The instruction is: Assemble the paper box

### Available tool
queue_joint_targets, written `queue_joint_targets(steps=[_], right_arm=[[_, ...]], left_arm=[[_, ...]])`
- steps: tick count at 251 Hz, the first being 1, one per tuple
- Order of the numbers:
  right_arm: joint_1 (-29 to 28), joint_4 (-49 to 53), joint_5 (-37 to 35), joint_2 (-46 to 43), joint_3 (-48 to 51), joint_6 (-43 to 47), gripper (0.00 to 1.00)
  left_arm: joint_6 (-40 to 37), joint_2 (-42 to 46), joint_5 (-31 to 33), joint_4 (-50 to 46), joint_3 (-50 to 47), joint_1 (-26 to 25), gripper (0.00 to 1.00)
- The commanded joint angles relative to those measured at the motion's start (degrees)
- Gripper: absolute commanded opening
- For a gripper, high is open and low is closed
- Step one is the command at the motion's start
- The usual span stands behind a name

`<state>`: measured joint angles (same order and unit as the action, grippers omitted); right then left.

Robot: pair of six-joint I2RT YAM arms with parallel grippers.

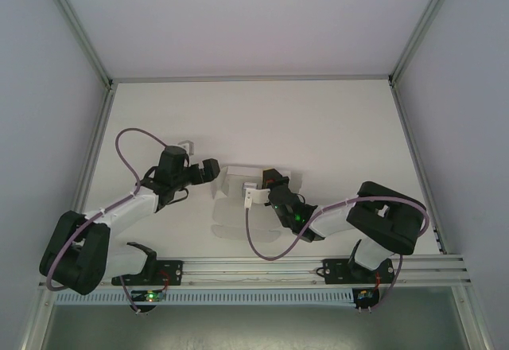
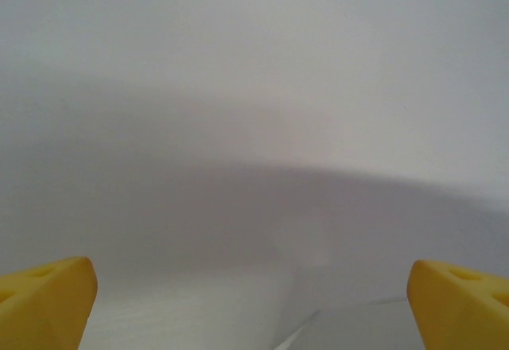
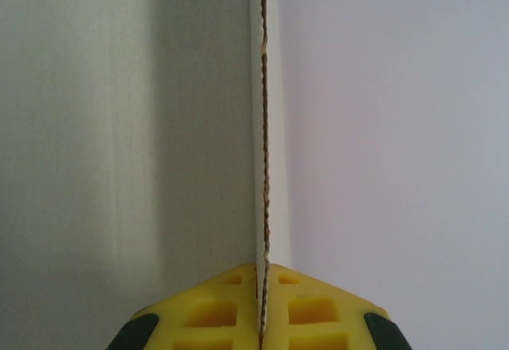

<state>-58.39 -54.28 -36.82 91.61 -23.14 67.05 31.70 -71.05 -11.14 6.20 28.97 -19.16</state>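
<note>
Right wrist showed my right gripper [image 3: 261, 294] pinching the paper box [image 3: 259, 127] wall edge-on. My left gripper [image 2: 253, 298] gaped wide. I judged a steady pinch and a slow fold best.

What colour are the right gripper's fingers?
Yellow; the fingers show best in the right wrist view.

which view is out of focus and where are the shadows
Left wrist: soft, featureless white with a broad grey shadow band above the yellow tips of the left hand. Right wrist: sharp, the paper box edge crisp in the right hand, its left side shaded. Top external: even light, no glare.
</note>
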Motion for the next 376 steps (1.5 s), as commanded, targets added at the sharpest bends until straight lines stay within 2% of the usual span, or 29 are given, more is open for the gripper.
queue_joint_targets(steps=[1, 55, 86, 112, 147, 173, 212, 245, 316, 334, 376], right_arm=[[-0.5, 1.9, 0.4, -1.3, -0.2, -2.1, 0.00], [-0.5, 2.9, 0.1, -1.3, -0.4, -3.1, 0.00], [-0.6, 3.3, -0.1, -1.4, -0.4, -3.4, 0.00], [-0.6, 3.4, -0.2, -1.5, -0.4, -3.3, 0.00], [-0.5, 3.4, -0.3, -1.6, -0.4, -3.2, 0.00], [-0.5, 3.3, -0.2, -1.6, -0.4, -3.2, 0.00], [-0.5, 4.7, 0.0, -1.7, -0.5, -3.4, 0.00], [-0.6, 5.2, 0.1, -1.8, -0.6, -3.7, 0.00], [-0.5, 6.3, -0.1, -2.9, -0.5, -4.0, 0.00], [-0.5, 6.4, 0.1, -3.0, -0.6, -4.2, 0.00], [-0.4, 7.2, 0.6, -3.0, -0.6, -4.4, 0.00]], left_arm=[[-2.1, 1.3, -3.5, 2.4, -2.0, -1.7, 1.00], [-2.6, 0.5, -6.6, 4.3, -2.5, -3.5, 0.95], [-2.2, 1.0, -5.4, 4.0, -3.1, -4.3, 0.92], [-0.9, 1.9, -0.2, 0.7, -3.4, -4.9, 0.91], [2.3, 3.7, 10.7, -8.8, -2.4, -4.9, 0.91], [4.4, 5.7, 14.8, -13.2, -2.4, -4.9, 0.91], [3.3, 7.4, 12.8, -11.9, -3.7, -4.8, 0.90], [3.7, 7.0, 11.1, -11.5, -3.9, -4.8, 0.80], [5.9, 9.4, 12.0, -14.3, -6.2, -4.9, 0.77], [5.6, 9.8, 9.9, -13.2, -7.0, -4.9, 0.76], [1.5, 11.8, 0.2, -4.7, -9.6, -5.6, 0.75]])
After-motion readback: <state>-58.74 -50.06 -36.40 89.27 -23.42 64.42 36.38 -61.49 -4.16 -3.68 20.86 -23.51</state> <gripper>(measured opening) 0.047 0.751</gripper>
